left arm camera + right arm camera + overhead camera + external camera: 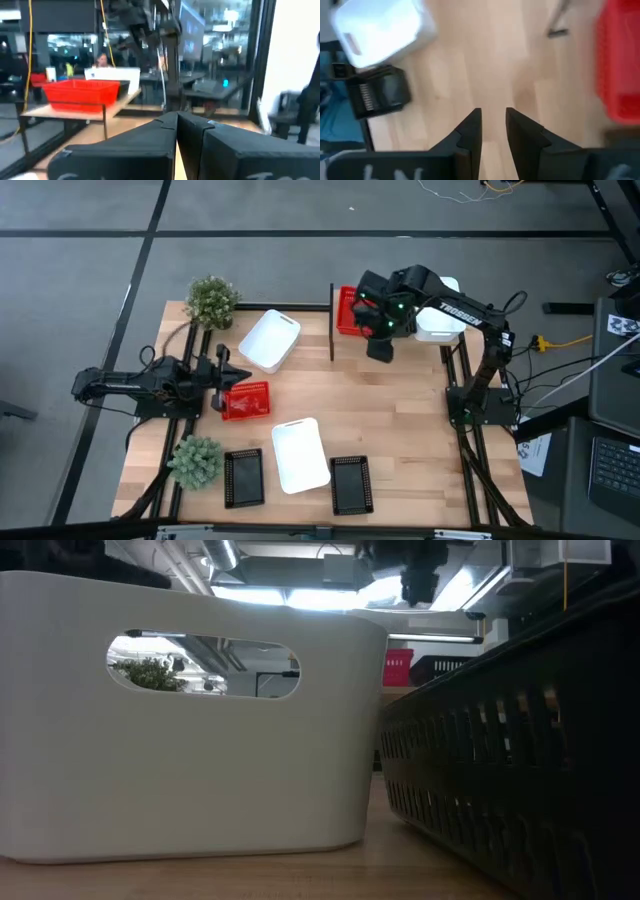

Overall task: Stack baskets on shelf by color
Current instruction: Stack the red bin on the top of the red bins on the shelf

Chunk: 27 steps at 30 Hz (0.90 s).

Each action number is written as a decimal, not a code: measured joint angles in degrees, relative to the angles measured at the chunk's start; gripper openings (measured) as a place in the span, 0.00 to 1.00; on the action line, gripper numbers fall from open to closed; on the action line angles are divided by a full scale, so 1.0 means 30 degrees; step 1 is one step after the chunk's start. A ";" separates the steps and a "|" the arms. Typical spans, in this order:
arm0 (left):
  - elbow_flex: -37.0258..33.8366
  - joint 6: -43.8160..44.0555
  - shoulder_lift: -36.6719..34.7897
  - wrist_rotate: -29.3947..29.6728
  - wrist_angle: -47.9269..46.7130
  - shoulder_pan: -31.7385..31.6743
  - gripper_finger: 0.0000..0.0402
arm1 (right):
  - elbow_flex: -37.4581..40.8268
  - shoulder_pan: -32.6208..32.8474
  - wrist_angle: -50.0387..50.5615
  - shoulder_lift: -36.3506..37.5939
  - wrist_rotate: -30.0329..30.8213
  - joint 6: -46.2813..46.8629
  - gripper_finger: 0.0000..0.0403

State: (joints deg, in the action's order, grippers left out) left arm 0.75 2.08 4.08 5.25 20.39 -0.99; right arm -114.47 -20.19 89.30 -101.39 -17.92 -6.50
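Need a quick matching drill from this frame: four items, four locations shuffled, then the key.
Items:
1. red basket on the shelf
2. red basket on the table
3. right gripper
4. two black baskets

Places:
A. near table edge, flanking a white basket
B. by the left gripper
C. above the shelf, between red and white baskets
D. raised board's left end in the high view

Pairs: 1-D, 2-B, 3-C, 4-A

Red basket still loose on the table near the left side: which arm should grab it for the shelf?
Left. The left gripper sits right beside the loose red basket, fingers closed and empty. The right gripper hangs at the shelf, far from it.
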 joint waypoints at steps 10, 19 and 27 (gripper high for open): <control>0.5294 0.7721 0.4595 0.0765 -1.2128 0.0000 0.00 | 0.4537 0.1374 0.0183 0.5091 -0.0407 0.0621 0.21; 0.8535 0.9778 1.3103 -0.1784 -1.7153 0.0007 0.00 | 1.0242 0.2619 -0.1464 1.0293 -0.0408 0.4600 0.20; 1.1139 1.1088 2.2126 0.0298 -1.2370 0.0001 0.00 | 1.3207 0.3048 -0.2633 1.2678 -0.0405 0.6530 0.20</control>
State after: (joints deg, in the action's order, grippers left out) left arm 34.17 35.35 70.45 6.14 -16.72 -0.99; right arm -74.85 -11.04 81.40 -63.36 -19.14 13.09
